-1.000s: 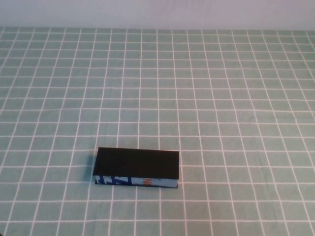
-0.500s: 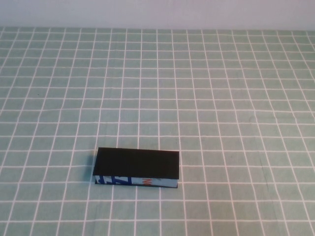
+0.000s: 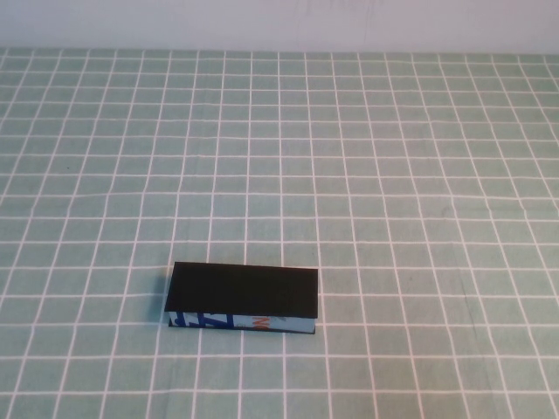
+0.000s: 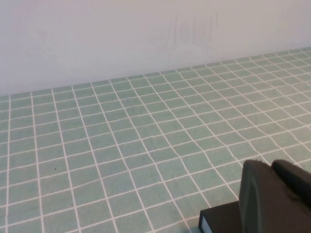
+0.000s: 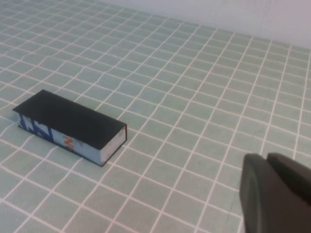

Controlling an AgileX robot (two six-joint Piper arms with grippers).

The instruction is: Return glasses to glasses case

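Note:
The glasses case lies closed on the green checked cloth, near the front and left of centre, black lid up, its light-blue side with dark blue and orange print facing me. The glasses are not in view. Neither gripper shows in the high view. In the left wrist view my left gripper is shut and empty, high above the table. In the right wrist view my right gripper is shut and empty, well off to the side of the case.
The green cloth with white grid lines covers the table. A pale wall runs along its far edge.

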